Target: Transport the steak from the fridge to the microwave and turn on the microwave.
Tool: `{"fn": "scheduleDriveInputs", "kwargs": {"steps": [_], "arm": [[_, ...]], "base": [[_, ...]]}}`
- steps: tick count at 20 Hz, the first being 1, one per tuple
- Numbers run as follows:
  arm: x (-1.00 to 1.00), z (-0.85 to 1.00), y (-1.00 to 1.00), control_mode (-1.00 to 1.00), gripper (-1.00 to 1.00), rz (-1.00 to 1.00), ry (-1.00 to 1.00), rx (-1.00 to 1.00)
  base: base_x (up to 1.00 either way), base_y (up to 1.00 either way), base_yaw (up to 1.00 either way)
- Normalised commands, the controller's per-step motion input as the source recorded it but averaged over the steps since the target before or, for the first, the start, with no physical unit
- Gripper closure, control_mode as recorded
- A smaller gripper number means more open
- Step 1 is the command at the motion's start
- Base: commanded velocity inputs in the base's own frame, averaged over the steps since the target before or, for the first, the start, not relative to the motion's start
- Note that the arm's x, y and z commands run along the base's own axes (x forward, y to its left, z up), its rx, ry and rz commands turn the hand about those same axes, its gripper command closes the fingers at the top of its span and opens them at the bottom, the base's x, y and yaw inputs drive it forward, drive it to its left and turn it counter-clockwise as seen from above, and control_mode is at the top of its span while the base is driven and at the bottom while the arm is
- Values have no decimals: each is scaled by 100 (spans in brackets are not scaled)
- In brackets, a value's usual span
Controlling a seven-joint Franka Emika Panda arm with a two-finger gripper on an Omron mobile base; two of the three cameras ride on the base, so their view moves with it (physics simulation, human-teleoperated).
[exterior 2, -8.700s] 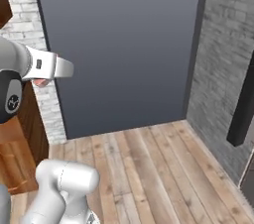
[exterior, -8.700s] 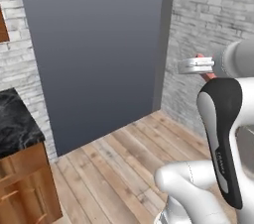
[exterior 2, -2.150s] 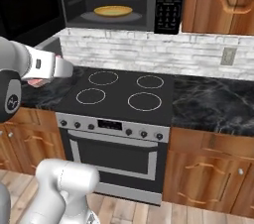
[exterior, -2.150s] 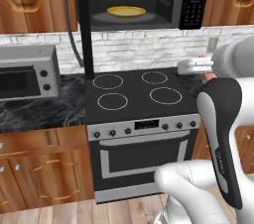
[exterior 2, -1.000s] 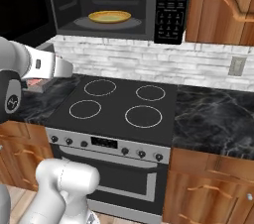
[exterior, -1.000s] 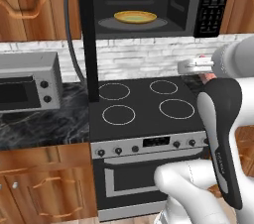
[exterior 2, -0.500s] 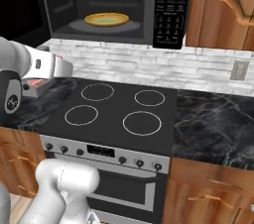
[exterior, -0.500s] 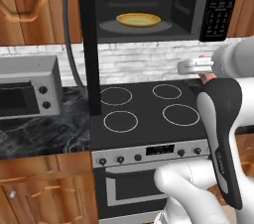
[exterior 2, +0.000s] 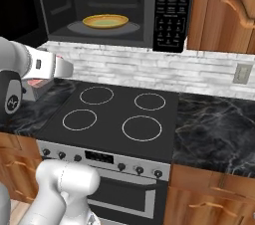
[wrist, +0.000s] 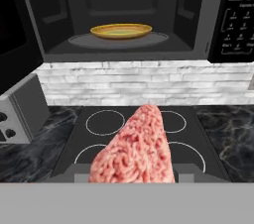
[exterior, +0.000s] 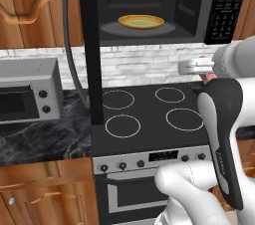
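Steak: the pinkish-red steak (wrist: 135, 148) sits in the gripper's (wrist: 133, 174) hold and juts forward from between the fingers in the hand view, pointing toward the stove and the oven cavity above it. A sliver of pink also shows at the hand in the left base view (exterior: 208, 75) and in the right base view (exterior 2: 36, 83).
Gripper: pinching the steak, the jaws part-way apart with the meat between them; the fingertips themselves are hidden behind the slab.
Microwave: the microwave (exterior: 149, 5) hangs over the stove, with its door (exterior: 89, 45) swung wide open to the left and the keypad (exterior 2: 172, 7) on its right side.
Plate: a yellow plate (wrist: 121, 31) rests on the turntable inside, with nothing on it.
Stove: the black stove (exterior 2: 114, 114), with four ringed burners, lies directly under the cavity, between the hand and the wall.
Toaster oven: a silver toaster oven (exterior: 27, 89) stands on the counter well to the left; it is not the target.
Step in hand: carrying. The steak is out of the fridge and level with the stove, below the cavity and short of it.
Next move: judged from here, lift the hand, reach forward over the burners into the opening, set the steak on the plate, release, withdraw, shut the door, then press the keypad.
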Motion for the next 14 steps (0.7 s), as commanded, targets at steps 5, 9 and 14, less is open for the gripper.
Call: {"fn": "scheduleDriveInputs", "kwargs": {"steps": [5, 9, 14], "arm": [[0, 0, 0, 100, 100, 0, 0, 0], [0, 0, 0, 100, 100, 0, 0, 0], [0, 0, 0, 100, 100, 0, 0, 0]], "base": [[28, 26, 1], [34, 25, 0], [33, 20, 0]]}}
